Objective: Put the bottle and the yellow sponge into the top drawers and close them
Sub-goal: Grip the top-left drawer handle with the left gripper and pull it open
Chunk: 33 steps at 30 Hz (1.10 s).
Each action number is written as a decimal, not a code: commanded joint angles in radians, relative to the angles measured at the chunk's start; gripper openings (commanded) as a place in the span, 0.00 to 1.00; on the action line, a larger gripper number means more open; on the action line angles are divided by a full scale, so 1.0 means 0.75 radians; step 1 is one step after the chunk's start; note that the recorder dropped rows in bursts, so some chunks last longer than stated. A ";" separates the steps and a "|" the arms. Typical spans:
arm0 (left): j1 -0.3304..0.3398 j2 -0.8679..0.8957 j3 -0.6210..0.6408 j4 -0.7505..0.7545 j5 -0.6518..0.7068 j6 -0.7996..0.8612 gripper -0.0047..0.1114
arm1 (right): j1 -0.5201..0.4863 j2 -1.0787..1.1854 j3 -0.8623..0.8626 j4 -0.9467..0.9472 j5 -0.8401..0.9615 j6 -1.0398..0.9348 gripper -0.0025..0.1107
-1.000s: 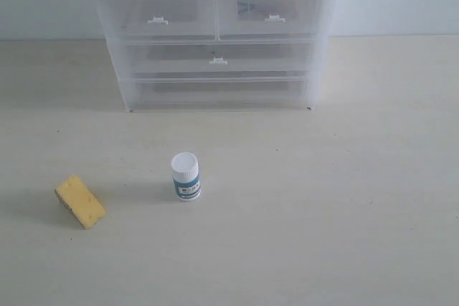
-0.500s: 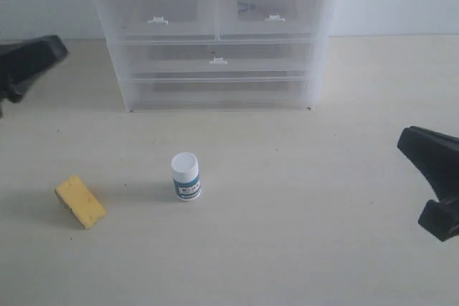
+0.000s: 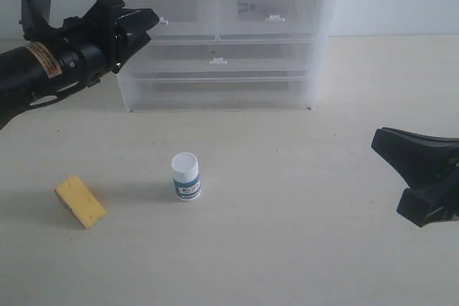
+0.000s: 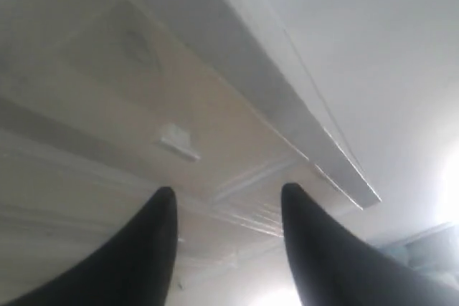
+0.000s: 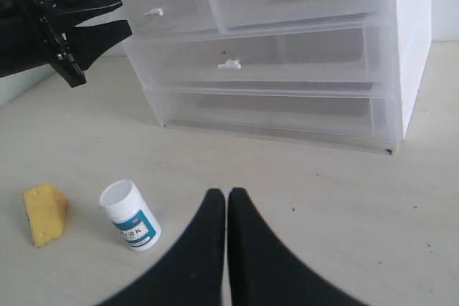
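The bottle (image 3: 185, 175) stands upright in the middle of the surface (image 3: 301, 234). It looks light, hard and a bit slippery, so pinch its sides just under the cap (image 3: 184, 162). The yellow sponge (image 3: 80, 201) lies at its 8 o'clock; it looks soft, so squeeze gently. The top drawers (image 3: 188, 12), at 12 o'clock, are shut. Your left fingers (image 4: 154, 249) are spread apart, empty, by the left handle (image 4: 178, 142). Your right fingers (image 5: 208, 249) are pressed together.

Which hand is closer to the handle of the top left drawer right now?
Left. The left hand hovers right beside that handle; the right hand is far off over the table at right.
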 commanded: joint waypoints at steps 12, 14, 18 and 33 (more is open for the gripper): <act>-0.010 0.199 -0.193 -0.013 -0.055 -0.251 0.46 | -0.003 0.007 -0.006 0.002 -0.015 -0.008 0.03; -0.010 0.199 -0.198 -0.038 -0.053 -0.249 0.44 | -0.003 0.007 -0.006 0.002 -0.015 -0.008 0.03; -0.010 0.199 -0.203 -0.082 -0.039 -0.245 0.32 | -0.003 0.007 -0.006 0.002 -0.015 -0.006 0.03; -0.086 0.047 0.154 -0.041 -0.387 -0.033 0.07 | -0.003 0.007 -0.006 0.005 -0.016 -0.041 0.03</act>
